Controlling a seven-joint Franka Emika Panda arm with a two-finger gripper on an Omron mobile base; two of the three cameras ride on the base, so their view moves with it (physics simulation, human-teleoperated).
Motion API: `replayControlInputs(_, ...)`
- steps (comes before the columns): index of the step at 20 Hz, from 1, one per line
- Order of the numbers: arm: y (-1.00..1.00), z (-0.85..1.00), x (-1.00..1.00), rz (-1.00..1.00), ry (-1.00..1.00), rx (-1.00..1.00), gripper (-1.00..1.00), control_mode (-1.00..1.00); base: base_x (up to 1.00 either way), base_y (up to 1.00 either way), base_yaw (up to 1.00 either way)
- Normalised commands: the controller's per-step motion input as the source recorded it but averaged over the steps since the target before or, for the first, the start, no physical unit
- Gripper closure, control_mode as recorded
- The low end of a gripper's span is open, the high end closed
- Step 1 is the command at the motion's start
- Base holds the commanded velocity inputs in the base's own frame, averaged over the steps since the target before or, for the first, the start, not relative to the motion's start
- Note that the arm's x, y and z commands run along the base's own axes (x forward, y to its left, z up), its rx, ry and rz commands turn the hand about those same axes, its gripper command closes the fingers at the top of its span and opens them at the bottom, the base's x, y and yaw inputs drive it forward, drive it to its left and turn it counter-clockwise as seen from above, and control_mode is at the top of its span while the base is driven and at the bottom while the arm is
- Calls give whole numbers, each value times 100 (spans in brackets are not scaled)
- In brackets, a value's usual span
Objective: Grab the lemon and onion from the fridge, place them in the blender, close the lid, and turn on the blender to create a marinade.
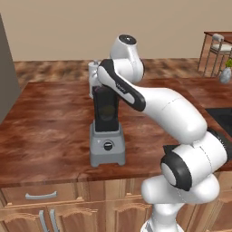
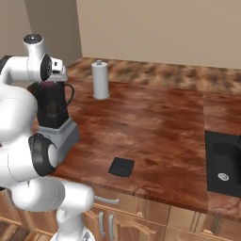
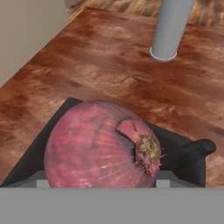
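While the gripper (image 3: 101, 186) hangs over the blender (image 1: 107, 127), its jaws stand wide around the onion (image 3: 103, 144), a round reddish-purple bulb above the open jar.

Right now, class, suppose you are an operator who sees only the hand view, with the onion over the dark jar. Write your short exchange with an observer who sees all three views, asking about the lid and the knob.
Operator: Where is the lid?
Observer: The lid lies flat on the counter, to the right of the blender, near the front edge.
Operator: And which way does the knob face?
Observer: The knob sits on the front of the blender's grey base, facing the robot.
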Motion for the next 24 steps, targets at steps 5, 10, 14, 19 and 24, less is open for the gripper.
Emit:
replayControlInputs(5,32,-40,40,0,0,0,-100,-100,0,0,0)
replayControlInputs(10,17,-17,17,0,0,0,-100,-100,0,0,0)
replayControlInputs(14,0,0,-5,0,0,0,-100,-100,0,0,0)
replayControlInputs(19,0,0,-25,-1,0,0,-100,-100,0,0,0)
replayControlInputs(24,-2,4,-24,-1,0,0,-100,-100,0,0,0)
